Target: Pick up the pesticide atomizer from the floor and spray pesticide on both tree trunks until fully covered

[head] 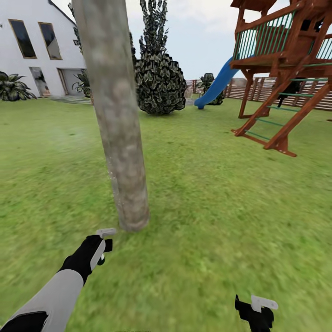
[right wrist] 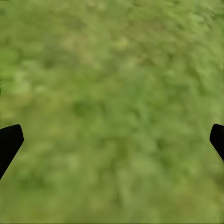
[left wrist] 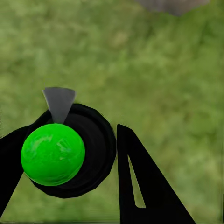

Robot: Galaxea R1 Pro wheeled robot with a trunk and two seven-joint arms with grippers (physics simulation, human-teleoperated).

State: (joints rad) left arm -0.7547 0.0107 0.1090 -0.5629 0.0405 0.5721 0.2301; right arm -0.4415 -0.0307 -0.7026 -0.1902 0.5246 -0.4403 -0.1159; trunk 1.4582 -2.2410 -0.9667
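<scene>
The pesticide atomizer (left wrist: 70,154) sits between the black fingers (left wrist: 140,186) of my left gripper (left wrist: 67,140), which is shut on it. From the left wrist view I look onto its round black body, bright green cap and grey trigger tip, with the grass floor (left wrist: 163,70) below. In the head view my left gripper (head: 103,244) hangs just in front of the foot of a thick, pale mottled tree trunk (head: 117,138); a bit of the atomizer (head: 100,261) peeks out under the hand. My right gripper (head: 258,311) is low at the right, open over bare grass (right wrist: 112,93).
A dark leafy shrub (head: 159,83) stands behind the trunk. A wooden play tower (head: 286,69) with a blue slide (head: 216,85) rises at the right, before a slat fence. The white house (head: 37,50) is at the far left. Lawn spreads all round.
</scene>
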